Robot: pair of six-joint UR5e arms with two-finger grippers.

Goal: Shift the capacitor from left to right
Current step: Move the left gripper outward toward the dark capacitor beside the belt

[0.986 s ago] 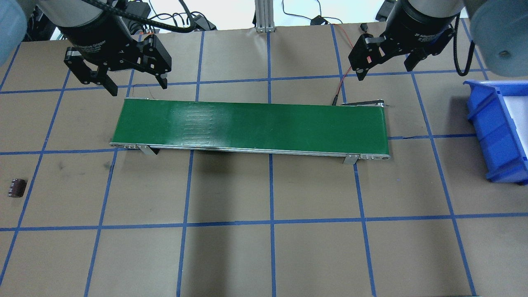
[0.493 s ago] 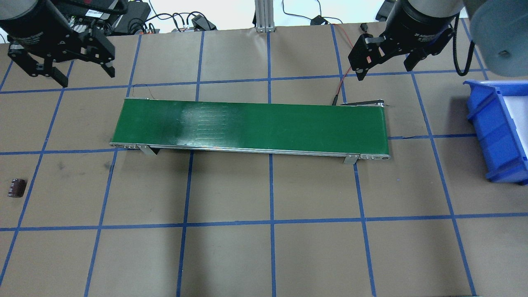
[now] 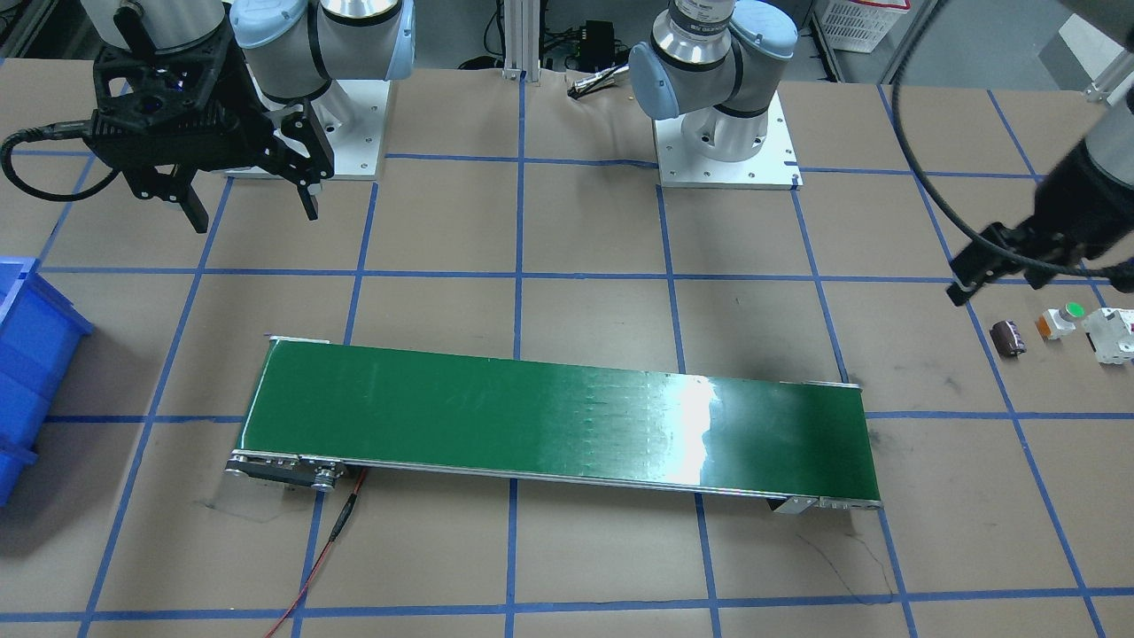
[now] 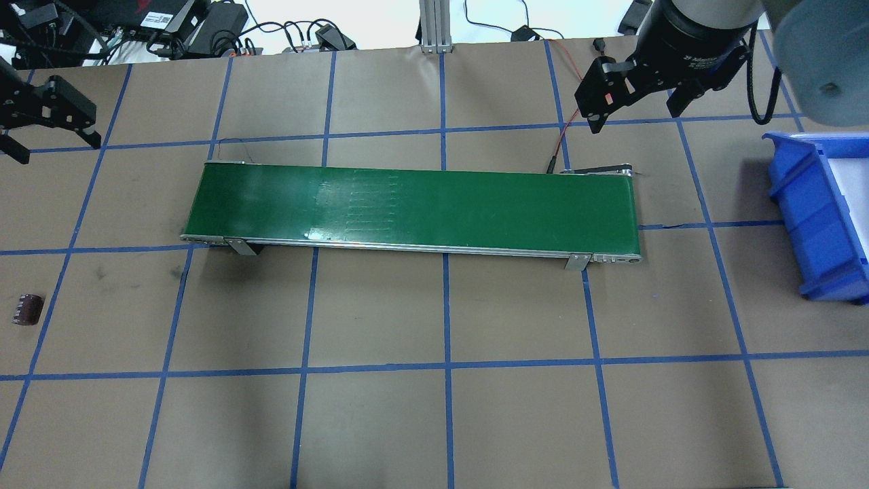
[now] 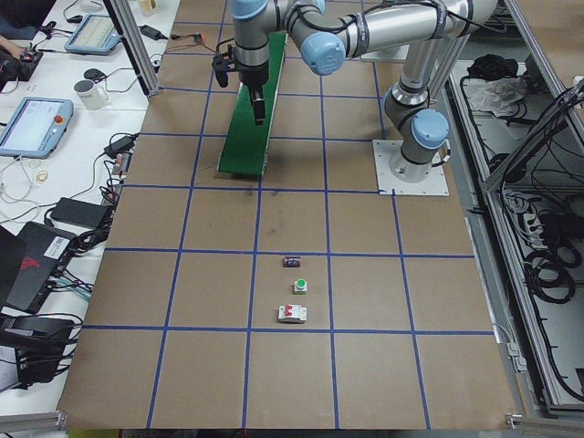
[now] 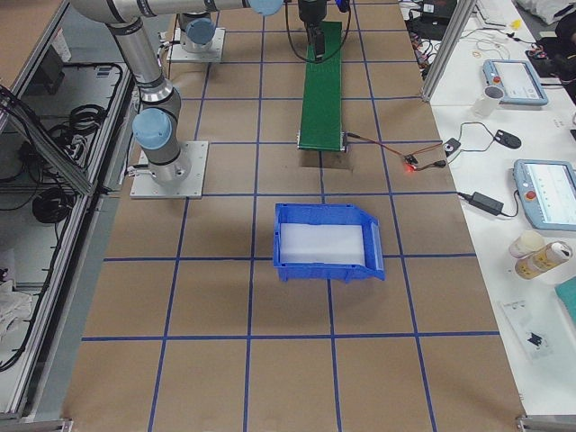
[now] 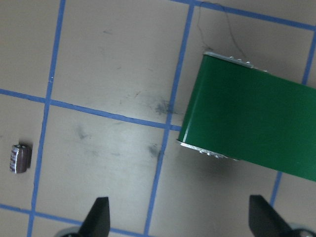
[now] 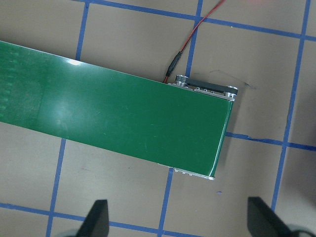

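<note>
The capacitor [image 4: 28, 309] is a small dark maroon cylinder lying on its side on the brown table, near the left edge. It also shows in the front view [image 3: 1008, 338], the left side view [image 5: 292, 262] and the left wrist view [image 7: 20, 158]. My left gripper [image 4: 58, 146] is open and empty, high above the table's far left, well behind the capacitor. In the left wrist view the capacitor lies left of the open fingertips [image 7: 98, 215]. My right gripper [image 4: 635, 112] is open and empty, above the far right end of the green conveyor belt [image 4: 414, 207].
A white part with a green button [image 3: 1063, 317] and a white blocky component [image 3: 1114, 335] lie beside the capacitor. A blue bin [image 4: 821, 217] stands at the table's right edge. A red wire [image 4: 560, 139] runs to the belt's right end.
My left gripper has moved left, from above the belt's left end to the table's left edge. The right gripper and the capacitor have not moved.
</note>
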